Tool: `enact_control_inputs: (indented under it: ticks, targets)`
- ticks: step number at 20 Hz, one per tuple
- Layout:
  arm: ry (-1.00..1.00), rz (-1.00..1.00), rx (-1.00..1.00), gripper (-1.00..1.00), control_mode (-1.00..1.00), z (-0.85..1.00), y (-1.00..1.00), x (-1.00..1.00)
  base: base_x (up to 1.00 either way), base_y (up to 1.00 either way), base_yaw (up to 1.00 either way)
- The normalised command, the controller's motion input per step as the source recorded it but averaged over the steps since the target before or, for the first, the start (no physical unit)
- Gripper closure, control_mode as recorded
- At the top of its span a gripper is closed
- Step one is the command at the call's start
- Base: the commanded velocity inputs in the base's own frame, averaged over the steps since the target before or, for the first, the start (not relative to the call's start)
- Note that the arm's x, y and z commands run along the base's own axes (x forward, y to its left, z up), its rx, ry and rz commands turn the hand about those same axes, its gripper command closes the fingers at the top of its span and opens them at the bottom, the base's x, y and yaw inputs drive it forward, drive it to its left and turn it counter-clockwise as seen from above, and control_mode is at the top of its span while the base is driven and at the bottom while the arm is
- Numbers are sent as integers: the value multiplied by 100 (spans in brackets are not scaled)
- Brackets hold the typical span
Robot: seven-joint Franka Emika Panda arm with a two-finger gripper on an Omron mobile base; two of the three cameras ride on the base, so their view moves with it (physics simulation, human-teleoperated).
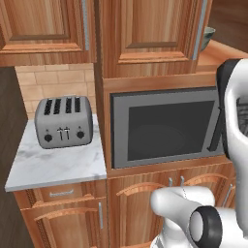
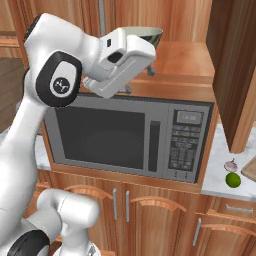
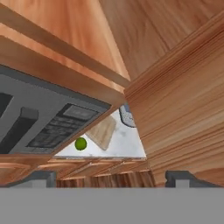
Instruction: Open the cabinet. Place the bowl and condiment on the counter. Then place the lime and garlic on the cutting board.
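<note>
Left base view: we list a toaster [image 1: 64,121] on the counter [image 1: 58,167], a microwave [image 1: 164,127], and closed upper doors with grey bar handles; a bowl [image 1: 209,38] edge peeps at right.

Right base view: the cabinet door [image 2: 239,75] hangs open; the bowl [image 2: 145,34] sits on the shelf above the microwave, half hidden by the hand. Lime [image 2: 233,180] and garlic [image 2: 230,165] lie on the counter beside a cutting board [image 2: 250,169] corner.

Hand view: gripper [image 3: 111,177] fingers stand wide apart, empty. We judge fetching the bowl comes next, requiring a careful reach. We cannot find the condiment.

Bright green lime [image 2: 232,180], perhaps pinkish garlic [image 2: 230,164].
</note>
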Motion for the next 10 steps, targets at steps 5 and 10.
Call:
enact_control_inputs:
  ticks: [5, 10]
  targets:
    - [-12, 0, 21, -100, -100, 0, 20, -19, 0, 0, 0]
    - [-18, 1, 17, -100, -100, 0, 11, -20, 0, 0, 0]
